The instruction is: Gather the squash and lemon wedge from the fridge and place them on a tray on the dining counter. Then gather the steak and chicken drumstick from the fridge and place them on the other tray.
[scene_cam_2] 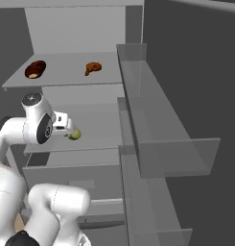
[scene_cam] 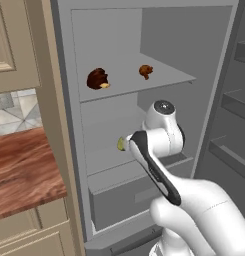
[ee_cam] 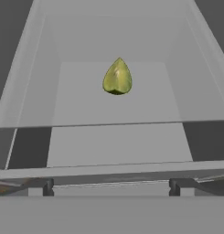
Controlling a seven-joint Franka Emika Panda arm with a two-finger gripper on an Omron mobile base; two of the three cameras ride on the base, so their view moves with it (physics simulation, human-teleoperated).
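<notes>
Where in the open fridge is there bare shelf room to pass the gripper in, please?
On the middle shelf the lemon wedge lies alone near the centre; bare shelf flanks it out to both side walls and in front. The upper shelf is more crowded: the steak and the chicken drumstick sit apart, bare shelf between them.

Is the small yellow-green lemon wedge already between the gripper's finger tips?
No, the small yellow-green lemon wedge lies alone on the grey fridge shelf, well ahead of the open gripper.
</notes>
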